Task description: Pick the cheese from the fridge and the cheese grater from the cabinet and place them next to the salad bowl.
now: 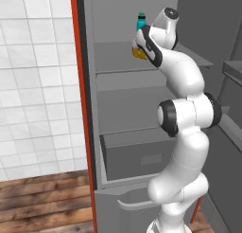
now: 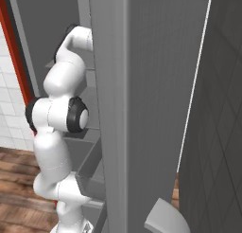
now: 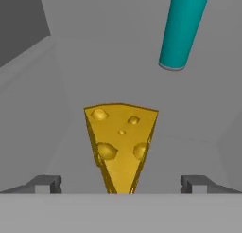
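White arm [image 1: 182, 113] reaches up into fridge [image 1: 123, 99], upper middle of frame. Gripper [image 3: 120, 182] wide open, holding nothing, straddling cheese [image 3: 121, 144] at lower centre on the shelf. Teal bottle [image 3: 182, 31] upper right.

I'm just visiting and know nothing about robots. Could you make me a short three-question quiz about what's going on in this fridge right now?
1. True or false: the jaws are shut on the cheese.
2. Which item stands beyond the cheese: A) teal bottle, B) grater, C) bowl?
3. Fill in: the cheese lies on a grey fridge ____.

Key: 1 false, the jaws stand open either side of the cheese, not gripping; 2 A; 3 shelf.
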You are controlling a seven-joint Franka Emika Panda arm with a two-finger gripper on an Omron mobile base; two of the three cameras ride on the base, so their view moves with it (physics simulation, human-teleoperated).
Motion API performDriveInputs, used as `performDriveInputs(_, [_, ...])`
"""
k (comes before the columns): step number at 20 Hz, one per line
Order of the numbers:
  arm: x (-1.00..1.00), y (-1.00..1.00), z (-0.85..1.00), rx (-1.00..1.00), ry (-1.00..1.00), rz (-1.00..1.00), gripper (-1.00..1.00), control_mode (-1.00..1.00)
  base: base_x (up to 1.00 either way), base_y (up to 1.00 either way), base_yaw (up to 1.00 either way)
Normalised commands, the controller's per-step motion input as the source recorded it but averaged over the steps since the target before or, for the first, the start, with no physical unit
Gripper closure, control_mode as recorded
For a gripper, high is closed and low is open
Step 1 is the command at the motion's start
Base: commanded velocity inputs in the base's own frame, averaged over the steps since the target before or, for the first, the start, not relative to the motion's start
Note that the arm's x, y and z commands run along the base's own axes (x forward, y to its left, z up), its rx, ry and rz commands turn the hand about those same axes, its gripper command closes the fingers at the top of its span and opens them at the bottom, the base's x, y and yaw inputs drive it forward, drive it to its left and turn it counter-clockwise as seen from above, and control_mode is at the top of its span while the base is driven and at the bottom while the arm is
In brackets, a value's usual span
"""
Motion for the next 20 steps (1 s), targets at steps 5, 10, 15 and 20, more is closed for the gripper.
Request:
performDriveInputs(5, [0.33,0.00,-0.18,-0.08,0.00,0.02,-1.00,-1.00,0.00,0.00,0.00])
performDriveInputs(10, [0.19,0.00,-0.14,-0.06,0.01,0.02,-1.00,-1.00,0.00,0.00,0.00])
performDriveInputs(15, [0.04,0.00,-0.38,-0.01,0.00,0.00,-1.00,-1.00,0.00,0.00,0.00])
performDriveInputs(20, [0.00,0.00,-0.14,0.00,0.00,0.00,-1.00,-1.00,0.00,0.00,0.00])
